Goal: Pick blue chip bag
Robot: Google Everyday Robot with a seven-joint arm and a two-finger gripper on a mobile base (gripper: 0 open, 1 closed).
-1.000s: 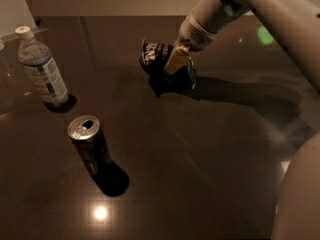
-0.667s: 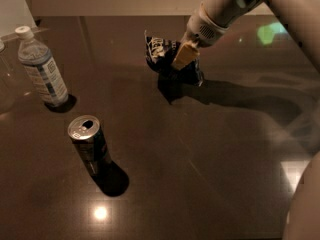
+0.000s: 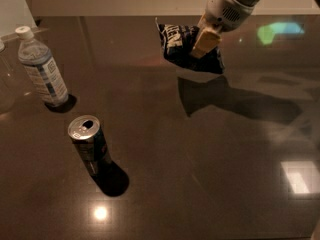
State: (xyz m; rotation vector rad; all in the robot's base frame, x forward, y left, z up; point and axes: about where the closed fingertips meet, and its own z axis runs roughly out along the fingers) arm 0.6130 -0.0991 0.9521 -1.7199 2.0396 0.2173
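Tan tool (image 3: 204, 45) on navy white-lettered bag (image 3: 176, 43), silver-topped dark can (image 3: 90, 147), white-capped clear bottle (image 3: 43, 74)

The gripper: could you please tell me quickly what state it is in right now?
Gripper: shut on the blue chip bag, held above the table, at the upper right of the camera view.
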